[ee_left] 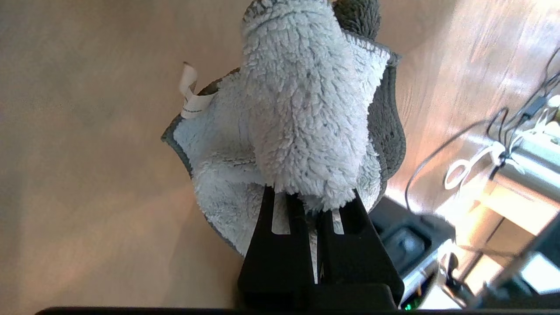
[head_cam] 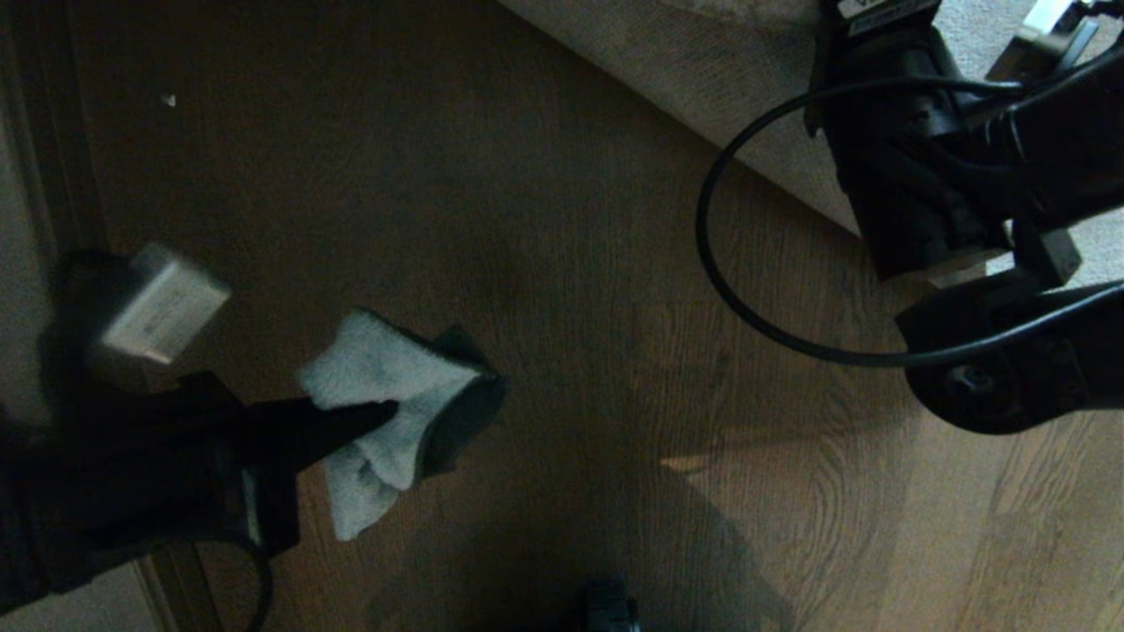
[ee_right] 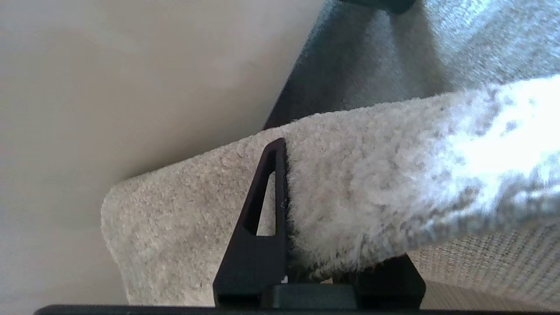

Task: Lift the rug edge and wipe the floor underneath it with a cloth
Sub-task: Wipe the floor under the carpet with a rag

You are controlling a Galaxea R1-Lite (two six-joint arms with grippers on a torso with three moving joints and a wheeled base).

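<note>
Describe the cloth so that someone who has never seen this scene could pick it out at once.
Start from the brown wood-grain floor that fills the head view, with the grey rug along its far right edge. On the left, the left gripper is shut on the cloth, a small fluffy pale grey-blue rag. Unlike the rug, it is small, has a dark edge trim and carries a little white tag.

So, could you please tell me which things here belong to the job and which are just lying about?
Job:
- cloth, in the left hand
- rug, edge pinched by the right hand
- floor

Lying about:
- baseboard
- white speck
</note>
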